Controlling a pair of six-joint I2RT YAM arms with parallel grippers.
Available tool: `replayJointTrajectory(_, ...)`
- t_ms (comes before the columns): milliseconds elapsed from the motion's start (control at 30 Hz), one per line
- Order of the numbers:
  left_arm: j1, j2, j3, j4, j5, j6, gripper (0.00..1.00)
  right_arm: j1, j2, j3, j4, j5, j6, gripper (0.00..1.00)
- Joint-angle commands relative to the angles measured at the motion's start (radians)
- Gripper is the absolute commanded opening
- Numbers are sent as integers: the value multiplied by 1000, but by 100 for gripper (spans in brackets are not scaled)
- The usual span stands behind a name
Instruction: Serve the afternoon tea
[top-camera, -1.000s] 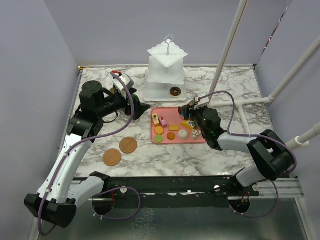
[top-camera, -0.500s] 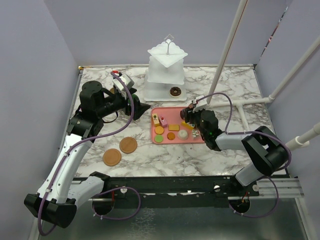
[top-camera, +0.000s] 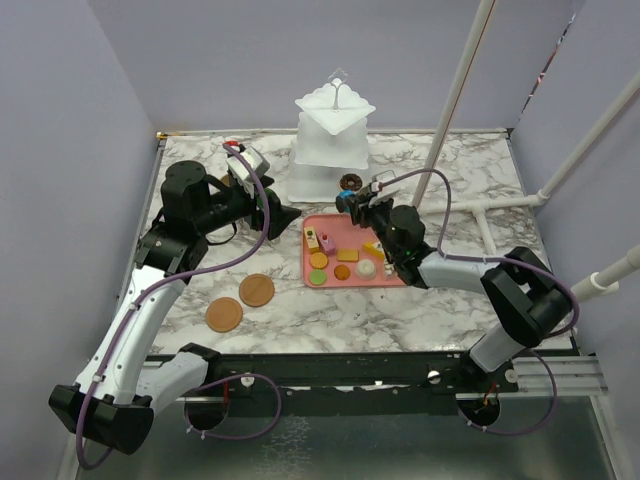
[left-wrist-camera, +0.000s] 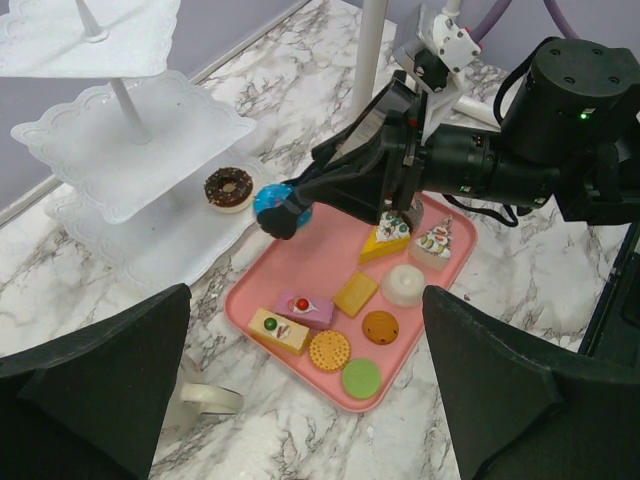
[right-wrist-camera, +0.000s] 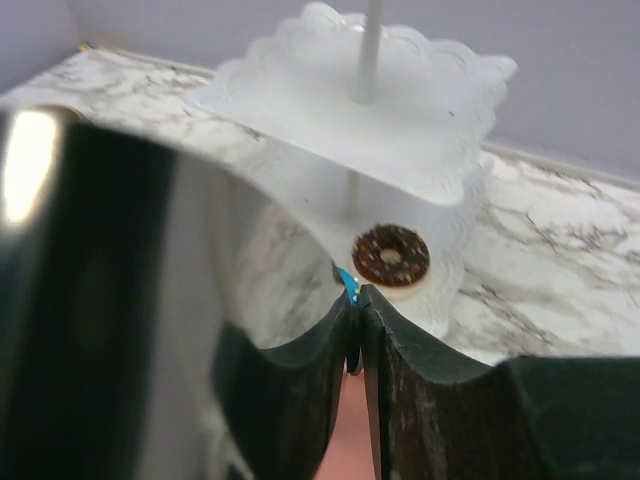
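The white three-tier stand (top-camera: 333, 140) rises at the back of the table, with a chocolate donut (top-camera: 350, 183) (right-wrist-camera: 391, 256) on its bottom tier. My right gripper (top-camera: 347, 197) (right-wrist-camera: 355, 295) is shut on a blue donut (left-wrist-camera: 268, 203), pinched at the long black tips just in front of that tier. Several more pastries lie on the pink tray (top-camera: 335, 225) (left-wrist-camera: 310, 255). Two round wooden coasters (top-camera: 256, 290) (top-camera: 224, 314) sit at the front left. My left gripper (top-camera: 285, 215) (left-wrist-camera: 305, 295) hovers open, left of the tray, holding nothing.
A pale curved mug handle (left-wrist-camera: 212, 399) shows under the left gripper. White pipes (top-camera: 455, 110) slant up at the back right, with a crossbar (top-camera: 500, 203) lying on the marble beside the tray.
My right gripper has risen from the tray's right side and moved left and back toward the stand's bottom tier, closing on the blue donut. The left arm has not moved.
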Motion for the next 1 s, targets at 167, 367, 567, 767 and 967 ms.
replayJointTrajectory(167, 0, 2, 33, -6, 14, 6, 99, 67, 222, 205, 152, 21, -7, 39)
replayJointTrajectory(367, 1, -5, 32, -13, 2, 16, 99, 71, 345, 297, 232, 89, -6, 39)
replayJointTrajectory(567, 0, -7, 34, -29, 1, 27, 99, 70, 454, 389, 269, 140, -31, 41)
replayJointTrajectory(767, 0, -3, 39, -37, -2, 33, 99, 68, 538, 448, 276, 178, -41, 41)
replayJointTrajectory(967, 1, 3, 40, -39, -2, 37, 99, 60, 592, 475, 278, 209, -35, 43)
